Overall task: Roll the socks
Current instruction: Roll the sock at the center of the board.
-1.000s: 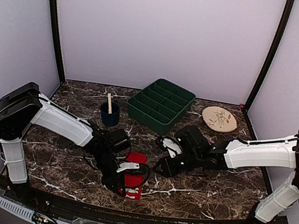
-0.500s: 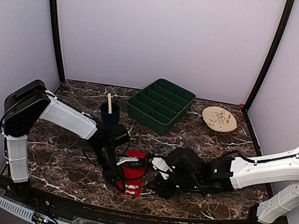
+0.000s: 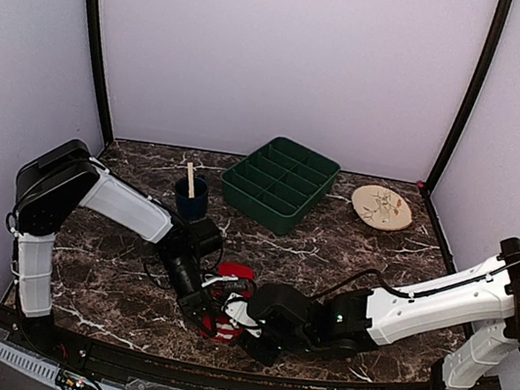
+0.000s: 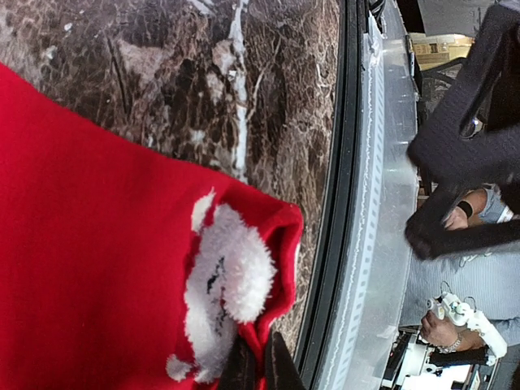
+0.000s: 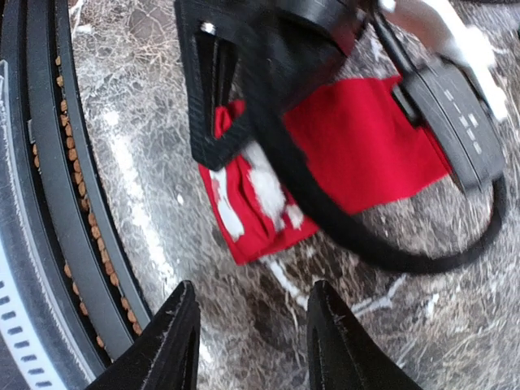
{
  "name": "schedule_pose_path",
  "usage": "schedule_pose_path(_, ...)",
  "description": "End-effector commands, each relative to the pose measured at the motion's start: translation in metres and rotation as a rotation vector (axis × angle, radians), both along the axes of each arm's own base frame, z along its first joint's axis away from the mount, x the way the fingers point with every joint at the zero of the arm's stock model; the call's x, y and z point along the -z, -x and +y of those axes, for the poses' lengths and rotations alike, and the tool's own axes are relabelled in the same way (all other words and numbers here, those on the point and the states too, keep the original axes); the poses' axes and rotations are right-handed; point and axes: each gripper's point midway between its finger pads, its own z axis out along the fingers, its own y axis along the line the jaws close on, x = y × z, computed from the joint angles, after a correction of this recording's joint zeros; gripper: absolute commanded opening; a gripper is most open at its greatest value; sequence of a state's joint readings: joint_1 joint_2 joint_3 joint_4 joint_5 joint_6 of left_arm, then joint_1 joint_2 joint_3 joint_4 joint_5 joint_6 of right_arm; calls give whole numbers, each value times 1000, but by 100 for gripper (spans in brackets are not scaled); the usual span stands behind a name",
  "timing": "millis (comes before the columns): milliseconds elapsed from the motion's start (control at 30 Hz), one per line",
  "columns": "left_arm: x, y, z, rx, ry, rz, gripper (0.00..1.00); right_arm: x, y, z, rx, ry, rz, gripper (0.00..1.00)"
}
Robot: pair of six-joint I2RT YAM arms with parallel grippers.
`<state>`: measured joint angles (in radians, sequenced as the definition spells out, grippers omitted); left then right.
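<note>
Pale lilac walls [image 3: 283,50]; dark marble tabletop [image 3: 108,282].

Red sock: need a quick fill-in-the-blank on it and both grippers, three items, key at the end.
1. The left gripper is ___ on the edge of the red sock.
2. The right gripper hovers over the table beside the sock with its jaws ___.
3. The fluffy patches at the sock's pinched end are ___ in colour.

Missing words: shut; open; white.
</note>
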<state>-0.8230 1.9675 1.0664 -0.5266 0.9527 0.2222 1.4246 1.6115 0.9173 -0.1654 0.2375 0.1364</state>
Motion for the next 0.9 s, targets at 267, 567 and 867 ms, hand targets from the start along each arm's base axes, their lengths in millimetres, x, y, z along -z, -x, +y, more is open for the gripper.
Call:
schedule_pose_path(267, -4, 2, -1, 3, 10, 56, 0, 16, 12, 30, -177, 108, -155, 41)
schedule_pose_path(567, -5, 0, -2, -4, 20, 84, 0, 37, 16, 31, -250, 204, -222, 40)
schedule_pose_path(867, -8, -3, -4, -14, 41, 112, 0, 55, 8, 28, -280, 292, -281, 36)
